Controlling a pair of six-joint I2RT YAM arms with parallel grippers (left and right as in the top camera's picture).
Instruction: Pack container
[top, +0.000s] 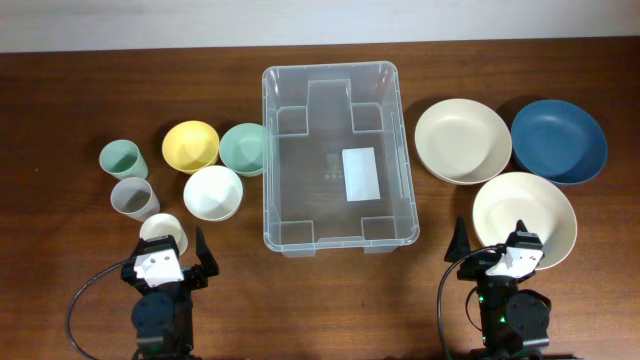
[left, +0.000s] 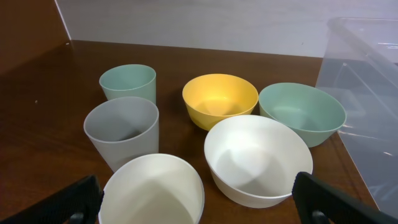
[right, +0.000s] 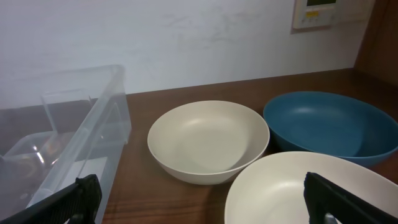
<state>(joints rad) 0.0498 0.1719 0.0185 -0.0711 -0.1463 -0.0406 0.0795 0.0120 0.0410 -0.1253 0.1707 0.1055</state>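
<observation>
The clear plastic container (top: 335, 150) stands mid-table, empty, with a white label on its base; its wall also shows in the left wrist view (left: 367, 74) and the right wrist view (right: 74, 137). My left gripper (top: 172, 262) is open at the front left, just in front of a white cup (left: 152, 193). Beyond it stand a grey cup (left: 121, 130), a green cup (left: 127, 81), a white bowl (left: 258, 158), a yellow bowl (left: 219, 99) and a green bowl (left: 301, 112). My right gripper (top: 500, 262) is open at the front right, over the near rim of a cream bowl (right: 311, 190).
A second cream bowl (right: 208, 140) and a dark blue bowl (right: 323, 124) sit right of the container. A white wall (right: 186, 37) rises behind the table's far edge. Both arm bases and their cables sit at the front edge.
</observation>
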